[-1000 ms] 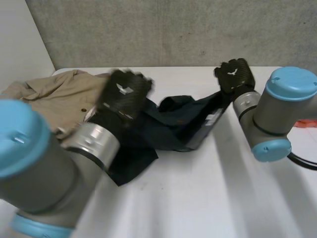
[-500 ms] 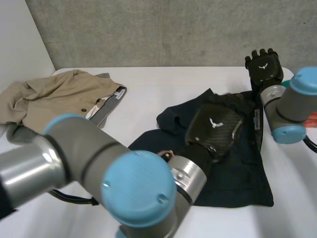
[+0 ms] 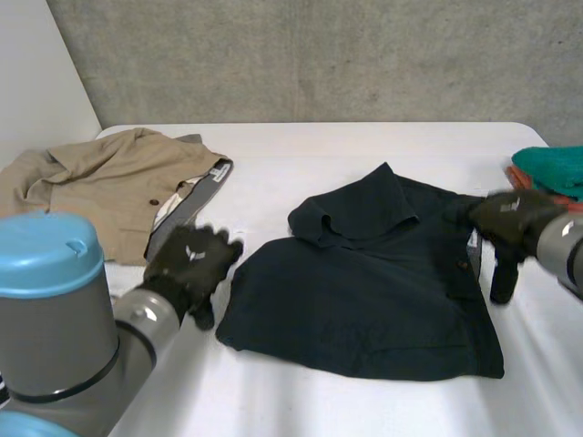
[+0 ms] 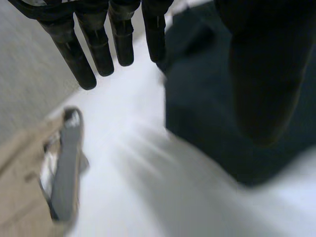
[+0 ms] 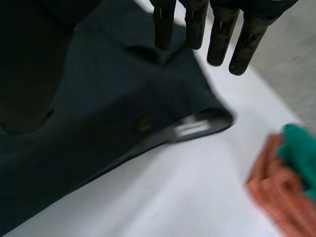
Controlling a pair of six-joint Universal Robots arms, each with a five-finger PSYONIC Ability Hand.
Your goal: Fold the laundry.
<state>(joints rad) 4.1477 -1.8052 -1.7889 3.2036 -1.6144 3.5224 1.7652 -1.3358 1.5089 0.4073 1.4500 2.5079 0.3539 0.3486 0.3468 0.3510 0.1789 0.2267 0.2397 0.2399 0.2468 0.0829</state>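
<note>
A dark navy shirt (image 3: 364,273) lies spread flat on the white table (image 3: 301,401), collar toward the far side. My left hand (image 3: 191,259) hovers just off the shirt's left edge, fingers straight and holding nothing. In the left wrist view the left hand (image 4: 101,44) hangs over bare table, with the shirt (image 4: 207,103) beside the thumb. My right hand (image 3: 515,223) is at the shirt's right edge, open and empty. In the right wrist view the right hand (image 5: 195,22) reaches over the shirt (image 5: 98,98), whose label-side edge lies under the fingertips.
A crumpled tan garment (image 3: 100,182) with a grey waistband (image 4: 66,168) lies at the table's left. Folded teal cloth (image 3: 551,168) on orange cloth (image 5: 281,197) sits at the right edge, close to my right hand. A grey wall stands behind the table.
Both hands opened and let go of the dark shirt, which now lies flat. The left hand drew back to the shirt's left side; the right hand dropped to its right edge.
</note>
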